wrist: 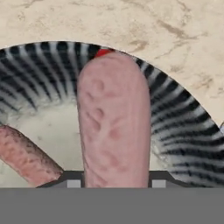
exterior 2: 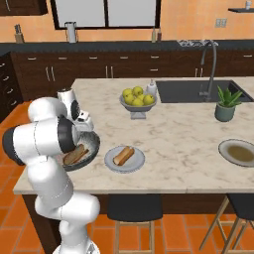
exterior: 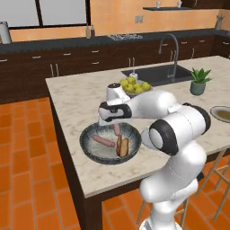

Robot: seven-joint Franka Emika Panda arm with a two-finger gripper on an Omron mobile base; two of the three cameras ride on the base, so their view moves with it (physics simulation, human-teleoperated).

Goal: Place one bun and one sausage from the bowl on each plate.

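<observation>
Sausage (wrist: 114, 122) sits clamped in the pincer (wrist: 114, 177), its long axis running straight out from the fingertips, poised over the bowl (exterior: 90, 137) at the tabletop's near-left corner. Second sausage (exterior: 104, 141) and a bun (exterior: 124, 146) remain inside. Near plate (exterior 2: 110, 161), to the bowl's right, already carries a bun (exterior 2: 124, 155); far plate (exterior 2: 224, 149) lies well apart.
</observation>
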